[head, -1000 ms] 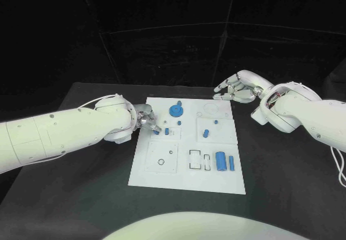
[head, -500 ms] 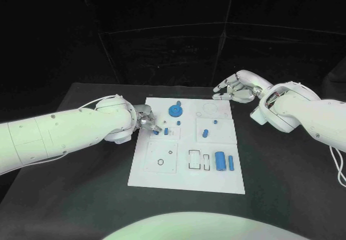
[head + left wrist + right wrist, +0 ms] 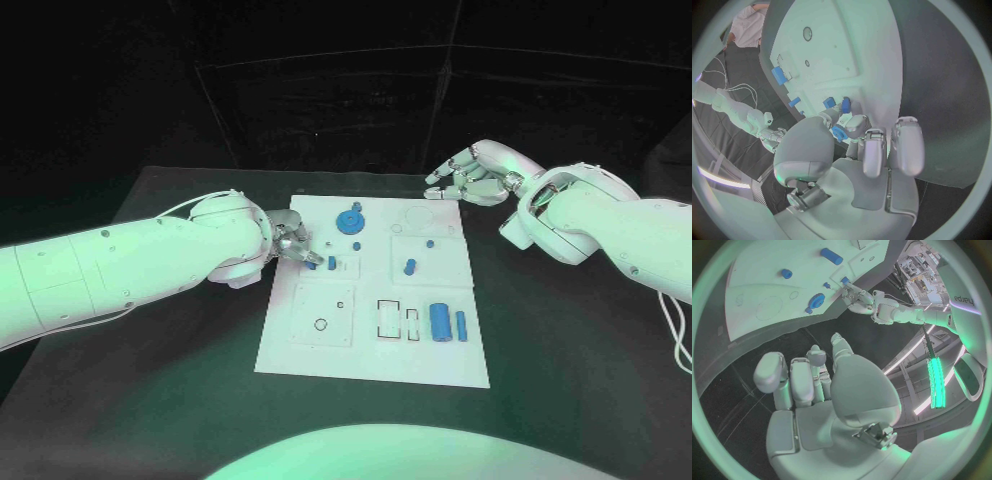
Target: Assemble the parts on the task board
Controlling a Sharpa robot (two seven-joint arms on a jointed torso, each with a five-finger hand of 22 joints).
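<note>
The matte black worktop (image 3: 173, 380) carries a flat, smooth white task board (image 3: 368, 355), a long rectangle running away from the robot. Nearest on it lie a square raised panel with a small black ring (image 3: 320, 323) on the left, two thin black rectangular outlines (image 3: 391, 318) in the middle, and two upright-lying blue cylinders on the right: a thicker one (image 3: 440, 324) just beside a slimmer one (image 3: 462, 324), apart but close.

Further along, the left hand (image 3: 293, 244) of jointed silver metal sits over the board's left edge at the end of a glossy white arm. Its fingertips hover nearly closed over a small blue part (image 3: 313, 264) on the board; the left wrist view shows that blue part (image 3: 838, 133) just beyond thumb and fingertip while the other fingers (image 3: 907, 150) stand straight and apart. Just beside it is a short blue peg (image 3: 333, 263). To the right, on another square panel, lies a rounded blue oblong piece (image 3: 411, 266).

Beyond these, a round blue gear-like disc with a raised hub (image 3: 352, 220) sits near the board's far end, next to a faint circular recess (image 3: 427, 215).

Farthest, the right hand (image 3: 469, 180) hangs above the board's far right corner, holding nothing, its silver fingers loosely curled and separated, as the right wrist view shows (image 3: 807, 385).
</note>
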